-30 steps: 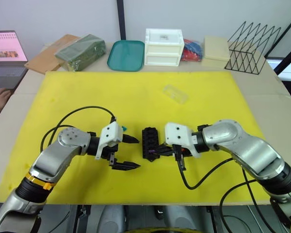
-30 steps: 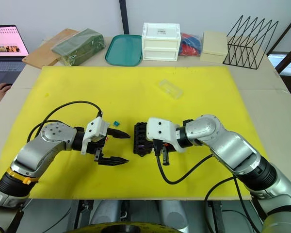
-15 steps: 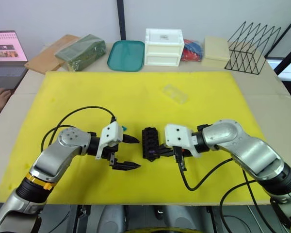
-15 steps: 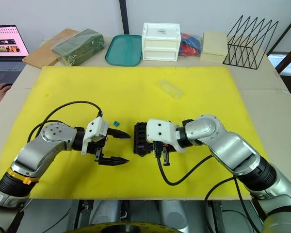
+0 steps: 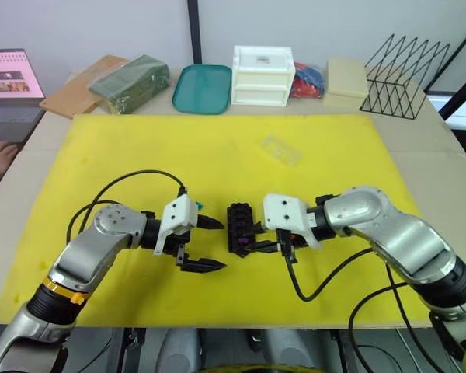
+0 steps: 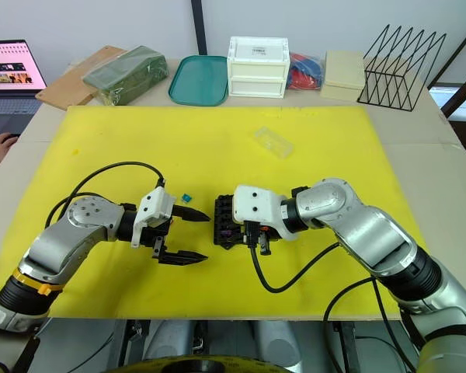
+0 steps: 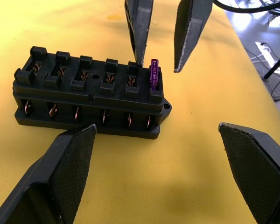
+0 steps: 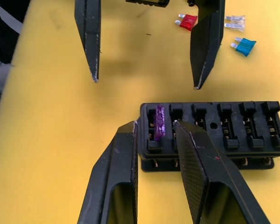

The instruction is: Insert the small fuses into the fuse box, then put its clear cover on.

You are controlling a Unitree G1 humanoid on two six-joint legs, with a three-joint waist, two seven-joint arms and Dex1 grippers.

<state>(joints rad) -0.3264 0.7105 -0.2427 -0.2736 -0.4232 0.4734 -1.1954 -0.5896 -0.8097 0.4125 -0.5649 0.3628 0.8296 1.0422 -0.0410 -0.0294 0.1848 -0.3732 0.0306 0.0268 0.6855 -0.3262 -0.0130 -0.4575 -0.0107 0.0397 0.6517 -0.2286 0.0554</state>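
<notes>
Purple fuse (image 8: 159, 122) standing in the end slot of the fuse box (image 7: 91, 95), right gripper (image 8: 155, 130) straddling it.

And here the black fuse box sits mid-mat on the yellow mat (image 5: 217, 148), between the two grippers. The right gripper's fingers stand a little apart either side of the purple fuse; whether they touch it is hard to call from here. The left gripper (image 5: 207, 244) hangs wide open just beside the box. Behind it lie loose fuses: a red fuse (image 8: 188, 21), a teal fuse (image 8: 245, 46) and a pale fuse (image 8: 235, 20). The clear cover (image 5: 280, 150) lies well apart, farther back on the mat.
</notes>
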